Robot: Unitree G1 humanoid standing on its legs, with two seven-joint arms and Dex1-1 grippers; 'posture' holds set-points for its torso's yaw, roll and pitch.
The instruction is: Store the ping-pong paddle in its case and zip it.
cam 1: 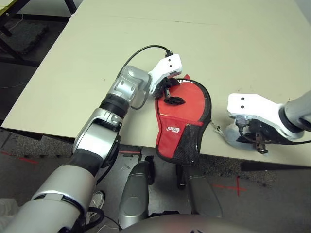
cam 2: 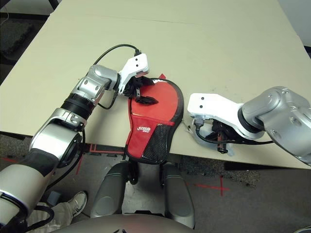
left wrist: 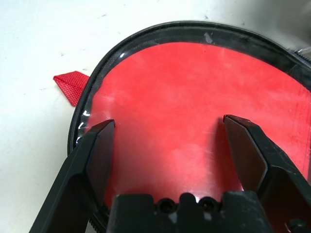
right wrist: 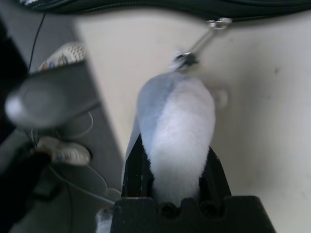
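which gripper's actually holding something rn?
The right gripper, shut on the whitish-grey wad linked to the case's zipper pull near the table edge. The left gripper holds nothing, open over the case.

A beige table [cam 1: 233,43] bears the case [cam 1: 187,124] overhanging its near edge.

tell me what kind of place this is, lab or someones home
Most likely a robot lab or test room: a plain beige table standing on grey carpet, red tape crosses marked on the floor, and loose cables trailing under the table.
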